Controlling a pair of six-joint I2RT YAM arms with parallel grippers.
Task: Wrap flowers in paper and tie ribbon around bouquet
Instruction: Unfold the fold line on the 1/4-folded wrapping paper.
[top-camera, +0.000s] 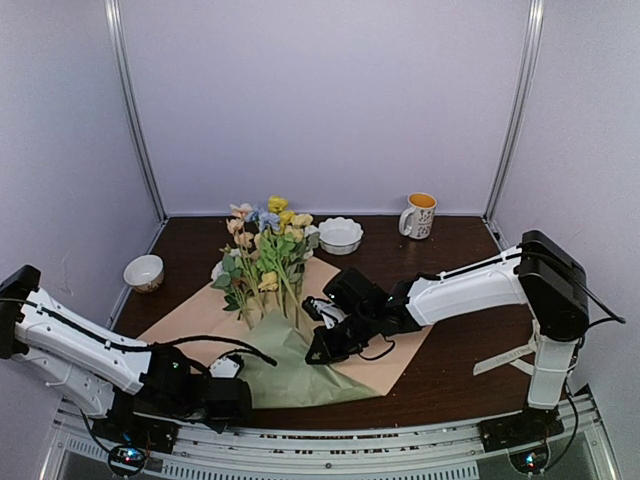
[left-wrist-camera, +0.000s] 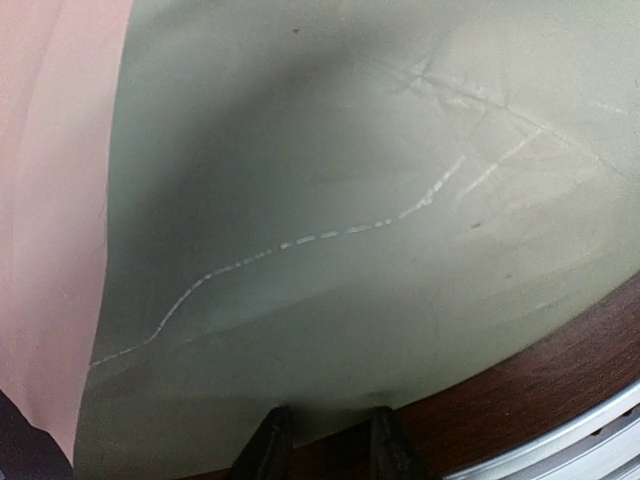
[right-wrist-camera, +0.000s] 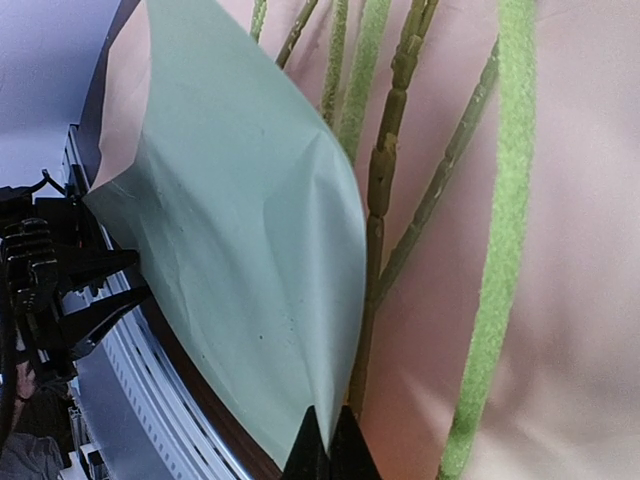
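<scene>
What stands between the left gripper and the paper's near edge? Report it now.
Nothing visible does. The left gripper sits with its tips right at the green near edge of the paper, only bare table beside it. The flowers lie farther back on the sheet.

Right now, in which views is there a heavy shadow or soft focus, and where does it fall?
Left wrist view: a broad dark shadow lies across the sage-green paper, and the whole picture is soft. Right wrist view: the nearest green stems look fuzzy, while the paper's fold is clearer. Top external view: even light, sharp, no strong glare on the table.
</scene>
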